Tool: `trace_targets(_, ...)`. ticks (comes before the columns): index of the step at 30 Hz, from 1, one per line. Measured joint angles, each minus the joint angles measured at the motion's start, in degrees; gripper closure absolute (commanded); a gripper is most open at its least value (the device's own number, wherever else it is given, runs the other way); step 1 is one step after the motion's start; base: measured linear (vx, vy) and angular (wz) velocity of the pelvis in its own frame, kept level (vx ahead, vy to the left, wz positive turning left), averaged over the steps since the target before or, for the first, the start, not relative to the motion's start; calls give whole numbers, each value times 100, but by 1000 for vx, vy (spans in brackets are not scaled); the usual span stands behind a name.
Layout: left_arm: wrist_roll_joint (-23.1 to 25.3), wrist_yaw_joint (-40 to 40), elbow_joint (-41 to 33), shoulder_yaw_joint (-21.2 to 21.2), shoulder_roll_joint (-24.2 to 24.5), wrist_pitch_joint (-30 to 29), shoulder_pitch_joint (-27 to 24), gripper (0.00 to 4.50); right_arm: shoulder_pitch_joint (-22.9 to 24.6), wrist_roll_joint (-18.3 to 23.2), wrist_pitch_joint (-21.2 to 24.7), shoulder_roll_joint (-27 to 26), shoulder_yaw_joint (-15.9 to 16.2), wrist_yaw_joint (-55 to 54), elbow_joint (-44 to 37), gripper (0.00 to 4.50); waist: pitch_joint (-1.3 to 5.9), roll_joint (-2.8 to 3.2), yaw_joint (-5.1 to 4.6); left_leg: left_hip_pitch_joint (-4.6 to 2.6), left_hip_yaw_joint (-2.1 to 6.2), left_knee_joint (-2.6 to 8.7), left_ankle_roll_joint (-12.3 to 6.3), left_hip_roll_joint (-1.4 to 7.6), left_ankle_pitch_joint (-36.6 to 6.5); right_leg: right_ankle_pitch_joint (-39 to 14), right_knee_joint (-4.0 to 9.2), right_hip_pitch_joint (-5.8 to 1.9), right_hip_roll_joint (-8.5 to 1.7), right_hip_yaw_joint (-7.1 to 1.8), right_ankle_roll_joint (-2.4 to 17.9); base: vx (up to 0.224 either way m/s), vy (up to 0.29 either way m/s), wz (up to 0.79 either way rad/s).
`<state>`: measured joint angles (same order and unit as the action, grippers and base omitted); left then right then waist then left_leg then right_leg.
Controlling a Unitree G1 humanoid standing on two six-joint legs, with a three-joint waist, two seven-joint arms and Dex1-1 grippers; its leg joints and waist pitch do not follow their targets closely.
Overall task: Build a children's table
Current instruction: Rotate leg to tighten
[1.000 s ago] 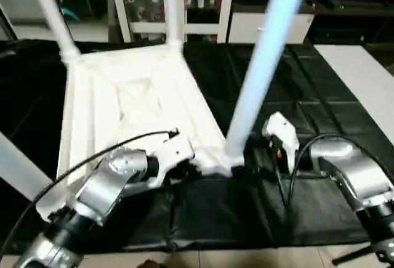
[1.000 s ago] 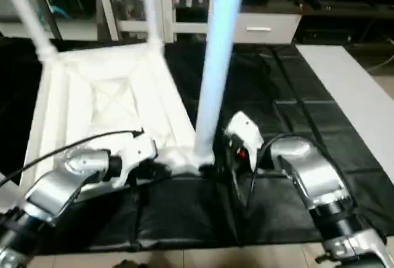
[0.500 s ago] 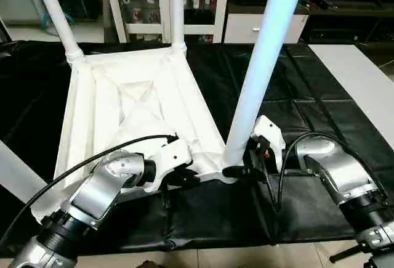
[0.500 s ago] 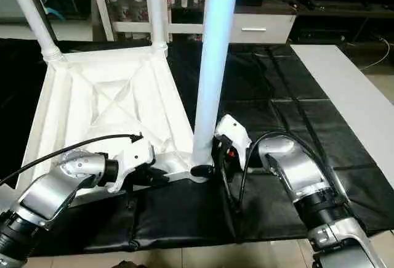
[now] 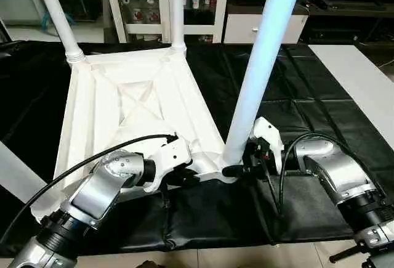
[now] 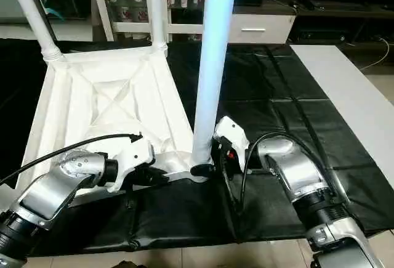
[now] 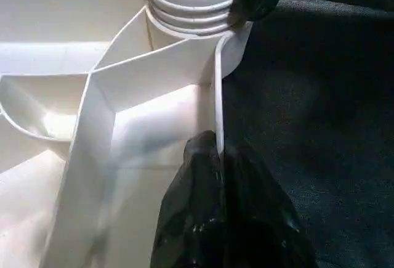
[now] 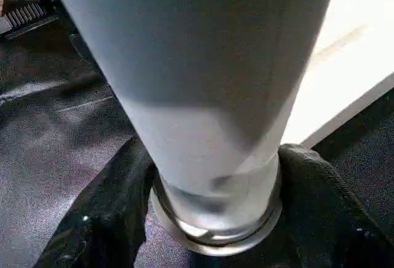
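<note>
The tabletop (image 5: 135, 105) lies underside up on the black mat (image 5: 295, 89), legs standing in its sockets. The left gripper (image 7: 218, 157) pinches its near rim wall by the corner; the right gripper (image 8: 215, 219) clasps the near leg (image 5: 258, 71) just above its socket

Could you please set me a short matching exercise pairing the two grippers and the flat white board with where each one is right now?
Things:
1. left gripper
2. right gripper
3. flat white board

Places:
A. lying on the black mat, on the robot's right
B. around the base of the near leg
C. clamped on the tabletop rim

Pairs: 1-C, 2-B, 3-A
</note>
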<state>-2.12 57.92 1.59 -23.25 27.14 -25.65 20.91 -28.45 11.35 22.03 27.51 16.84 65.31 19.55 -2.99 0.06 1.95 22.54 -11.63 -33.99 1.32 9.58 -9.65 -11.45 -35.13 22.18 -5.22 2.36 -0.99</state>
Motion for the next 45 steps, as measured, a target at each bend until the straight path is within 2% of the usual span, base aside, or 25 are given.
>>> trace_targets(12,-7,1,0,5,10,-30,0,450,13,-1,-24,-45,-25,17,43,180,1,-2,0,-2,0,-5,0,3,0,0,-6,-1,2,1,0,0,0,0)
trace_targets(15,-2,-49,36,56,-14,-69,-1,450,33,-34,-87,-242,-98,-170,115,181,5,-8,-15,-8,0,-9,1,8,0,1,-12,-3,6,0,2,0,0,0)
trace_targets(19,83,-390,433,240,-278,-105,122,450,31,-81,-208,-789,-423,-1130,474,182,6,-11,-78,-35,-1,-18,6,19,2,28,-13,-3,9,7,45,0,0,0)
trace_targets(23,233,-939,1017,320,-746,-171,460,450,-13,-71,-220,-1462,-928,-2510,844,183,9,-14,-174,-47,0,-20,8,17,3,29,-4,1,6,3,44,0,0,0)
trace_targets(29,474,-1776,2111,417,-1492,-239,1136,450,-332,-245,-771,-2370,-1419,-4636,1674,184,17,-7,-180,-55,1,-21,8,14,3,26,17,-1,3,6,38,0,0,0)
trace_targets(31,527,-1992,2422,442,-1680,-200,1305,450,-397,-291,-845,-2596,-1496,-5106,1818,184,18,-7,-169,-58,3,-23,8,12,2,25,26,-8,1,8,37,0,0,0)
trace_targets(33,597,-2371,2906,495,-1977,-114,1557,450,-668,-436,-833,-2875,-1660,-5898,2121,184,23,2,-162,-59,5,-23,7,-3,2,23,35,15,-5,-1,34,0,0,0)
trace_targets(38,648,-2633,3302,514,-2165,97,1713,450,-783,-625,-1079,-3085,-1699,-6637,2399,184,36,40,-147,-57,16,-12,5,-17,1,22,112,-21,-6,0,32,0,0,0)
trace_targets(44,686,-2654,3341,532,-2188,147,1724,450,-796,-659,-1361,-3113,-1758,-6599,2568,184,34,45,-162,-50,16,-6,4,-37,0,22,153,-21,-18,-9,32,0,0,0)
trace_targets(45,688,-2651,3343,532,-2186,161,1723,450,-786,-667,-1389,-3111,-1758,-6582,2568,129,33,46,-161,-50,16,4,4,-38,0,22,164,-21,-18,-8,32,0,0,0)
